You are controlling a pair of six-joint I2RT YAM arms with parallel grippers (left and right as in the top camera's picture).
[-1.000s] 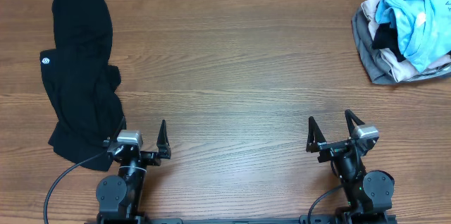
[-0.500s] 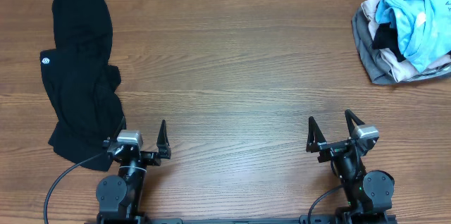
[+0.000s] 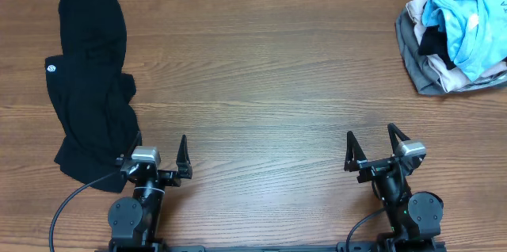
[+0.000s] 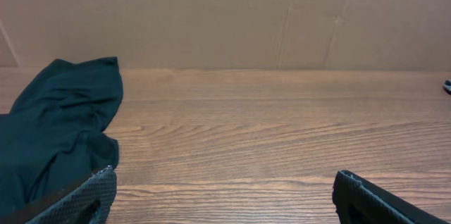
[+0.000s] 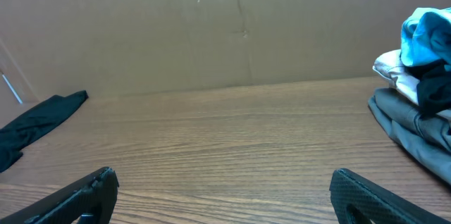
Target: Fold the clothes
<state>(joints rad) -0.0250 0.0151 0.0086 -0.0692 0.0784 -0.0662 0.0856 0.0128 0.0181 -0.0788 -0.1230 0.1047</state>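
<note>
Left gripper: jaws spread wide, clamped on nothing, raised above the table's near edge toward the left corner.
Right gripper: jaws equally wide apart, empty, at the near edge toward the right corner.
Black garment against left gripper: near end of the cloth just beside the outer finger; touching or not cannot be told. In the left wrist view, rumpled fabric reaching up to that fingertip and stretching away beyond it.
Black garment against right gripper: well apart, across the table; only a thin dark strip at far left in the right wrist view.
Lie of the garment: long, running along the table's left edge from the far-left corner toward the near edge; flatter at the far end, bunched and creased in the near half.
Logo: small round white mark on the garment's left edge, about midway along; too small to read.
Table: brown wood grain.
Clothes pile: light-blue, grey and beige bundle at the far-right corner, well apart from both grippers.
Cardboard wall: plain, along the far edge.
</note>
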